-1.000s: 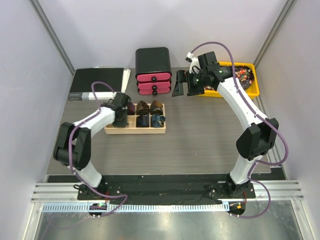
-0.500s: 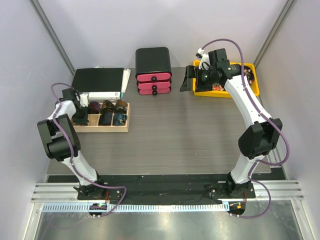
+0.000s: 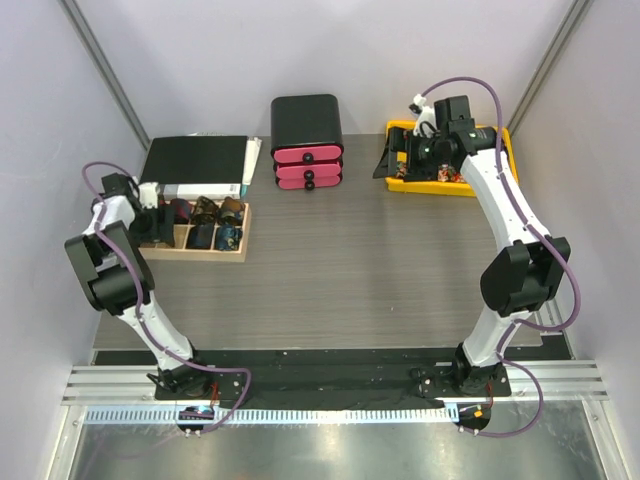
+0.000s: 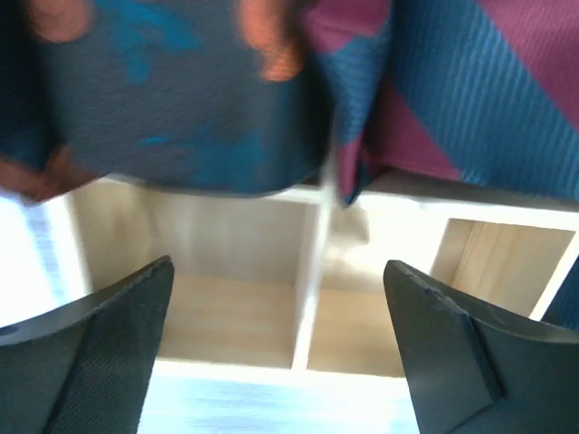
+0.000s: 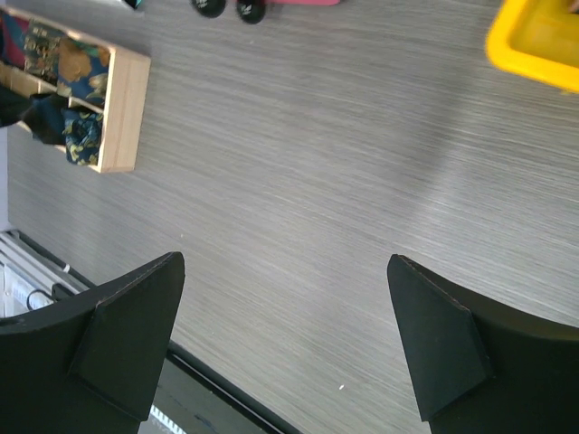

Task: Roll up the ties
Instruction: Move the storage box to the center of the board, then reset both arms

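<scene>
The left end effector (image 4: pixel 279 298) sits low at the wooden tray (image 4: pixel 312 262), its fingers spread wide with only bare compartments between them. The rolled ties (image 4: pixel 181 99) lie just beyond its tips in the next row. One is dark blue with orange and teal blotches, and its neighbour is blue with maroon stripes. Over by the yellow bin (image 5: pixel 534 45), the right end effector (image 5: pixel 285 271) hovers above the bench (image 5: pixel 298 163), also spread and holding nothing.

Blurry close-up. Looks into wooden tray (image 4: pixel 226 307), pale bare compartments split by divider (image 4: pixel 312 271). Shows dark blue tie (image 4: pixel 181 108) with orange and teal blotches top left, striped tie (image 4: pixel 470 90) in blue and maroon top right. Has left gripper (image 4: pixel 279 280) spread wide, gripping nothing.
</scene>
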{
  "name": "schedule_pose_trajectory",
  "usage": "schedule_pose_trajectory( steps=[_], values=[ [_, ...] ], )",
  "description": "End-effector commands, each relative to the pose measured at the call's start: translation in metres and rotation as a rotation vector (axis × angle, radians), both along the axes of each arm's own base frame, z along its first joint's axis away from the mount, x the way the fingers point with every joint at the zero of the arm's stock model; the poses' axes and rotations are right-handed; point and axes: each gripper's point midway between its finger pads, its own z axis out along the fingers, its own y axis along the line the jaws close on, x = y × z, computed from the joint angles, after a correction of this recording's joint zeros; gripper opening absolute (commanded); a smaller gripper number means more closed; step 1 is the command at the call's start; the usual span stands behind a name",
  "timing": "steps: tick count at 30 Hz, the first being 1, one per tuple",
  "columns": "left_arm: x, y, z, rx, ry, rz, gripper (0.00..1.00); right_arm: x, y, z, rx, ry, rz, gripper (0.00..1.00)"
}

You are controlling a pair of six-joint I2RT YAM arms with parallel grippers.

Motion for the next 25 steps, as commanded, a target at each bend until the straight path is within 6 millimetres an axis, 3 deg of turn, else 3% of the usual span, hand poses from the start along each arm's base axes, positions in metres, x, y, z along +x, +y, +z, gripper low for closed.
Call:
schedule_pose_trajectory(
  steps=[1, 3, 5, 6, 8, 9, 11, 12, 13, 14, 15, 17, 21, 25],
  values=[
    [0.0, 0.004, 0.075, -0.02, -0.147, 0.078, 1.0, 0.006, -0.029, 0.04, 0.032, -0.11, -0.061, 1.0],
    [0.006, -0.01, 0.114, -0.066, -0.233, 0.109, 1.0, 0.008, -0.039, 0.044, 0.023, -0.134, -0.074, 1.0],
    [0.008, -0.023, 0.135, -0.088, -0.26, 0.135, 1.0, 0.008, -0.054, 0.043, -0.002, -0.142, -0.105, 1.0],
    [0.016, -0.043, 0.154, -0.081, -0.286, 0.088, 1.0, 0.007, -0.058, 0.041, -0.016, -0.147, -0.107, 1.0],
    [0.019, -0.061, 0.171, -0.026, -0.307, 0.069, 1.0, 0.003, -0.07, 0.027, -0.041, -0.124, -0.124, 1.0],
    [0.023, -0.085, 0.187, -0.018, -0.361, 0.017, 1.0, -0.001, -0.074, 0.027, -0.06, -0.136, -0.115, 1.0],
    [0.024, -0.112, 0.198, -0.053, -0.407, 0.004, 1.0, -0.012, -0.08, 0.007, -0.08, -0.102, -0.114, 1.0],
    [0.025, -0.138, 0.199, -0.083, -0.423, -0.045, 0.99, -0.018, -0.08, 0.007, -0.089, -0.117, -0.099, 1.0],
    [0.022, -0.151, 0.206, -0.09, -0.45, -0.078, 1.0, -0.027, -0.081, -0.012, -0.098, -0.078, -0.088, 1.0],
    [0.021, -0.162, 0.208, -0.098, -0.465, -0.076, 1.0, -0.03, -0.081, -0.018, -0.099, -0.08, -0.083, 1.0],
    [0.016, -0.189, 0.198, -0.106, -0.449, -0.136, 1.0, -0.034, -0.082, -0.024, -0.104, -0.077, -0.082, 1.0],
    [0.011, -0.211, 0.201, -0.101, -0.481, -0.167, 1.0, -0.046, -0.082, -0.043, -0.115, -0.056, -0.07, 1.0],
    [-0.006, -0.233, 0.179, -0.094, -0.439, -0.207, 1.0, -0.07, -0.083, -0.079, -0.124, 0.005, -0.059, 1.0],
    [-0.015, -0.234, 0.172, -0.095, -0.412, -0.21, 1.0, -0.082, -0.079, -0.079, -0.11, -0.01, -0.04, 1.0]
  ],
)
